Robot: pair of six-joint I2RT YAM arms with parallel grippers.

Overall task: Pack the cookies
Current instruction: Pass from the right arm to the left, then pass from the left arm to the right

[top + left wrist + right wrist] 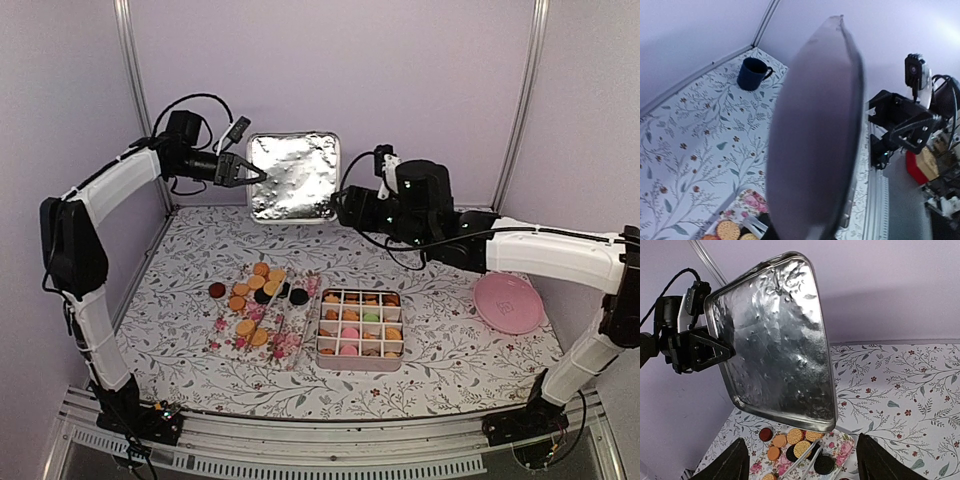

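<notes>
Loose cookies [255, 292], orange and dark, lie on a floral tray [290, 340]. More cookies fill the grid of a pink tin [360, 366] beside it. My left gripper [256, 174] is shut on the left edge of a silver tin lid [292, 178], held upright in the air at the back. My right gripper [343, 207] hangs open just right of the lid, apart from it. In the right wrist view the lid [775, 340] fills the middle, my fingers [735, 464] spread wide, and the cookies [795, 436] show below. The left wrist view sees the lid [815, 130] edge-on.
A pink plate [508, 302] lies at the right of the table. Metal tongs [812, 460] rest across the floral tray. A dark blue mug [752, 73] stands near the wall. The purple back wall is close behind the lid.
</notes>
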